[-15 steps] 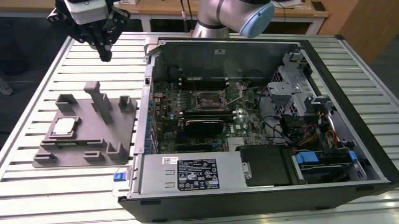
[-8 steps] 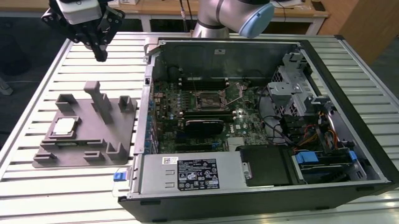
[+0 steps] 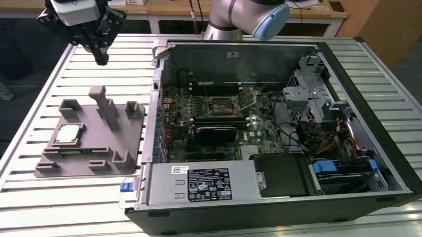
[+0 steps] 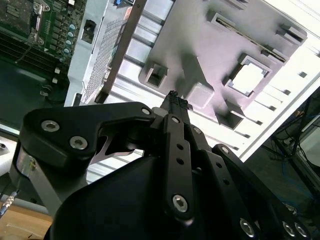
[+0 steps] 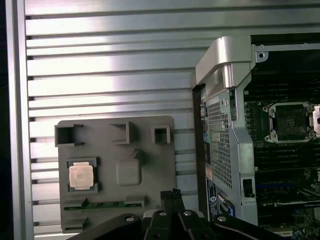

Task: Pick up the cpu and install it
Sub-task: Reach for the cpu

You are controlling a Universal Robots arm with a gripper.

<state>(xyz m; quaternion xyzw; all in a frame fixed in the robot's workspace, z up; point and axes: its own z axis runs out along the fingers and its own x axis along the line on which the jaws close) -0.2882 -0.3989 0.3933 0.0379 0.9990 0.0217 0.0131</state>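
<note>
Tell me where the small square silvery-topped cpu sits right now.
The cpu lies in a square recess of the grey plastic tray, at the exterior view's left, on the slatted table beside the open black computer case.

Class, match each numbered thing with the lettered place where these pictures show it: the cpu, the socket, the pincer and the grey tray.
Things:
1 cpu
2 socket
3 pincer
4 grey tray

Places:
A on the motherboard inside the open case
B lying in a recess of the tray
C in the air above the slatted table, shut, holding nothing
D flat on the table beside the case

Pairs: 1-B; 2-A; 3-C; 4-D
</note>
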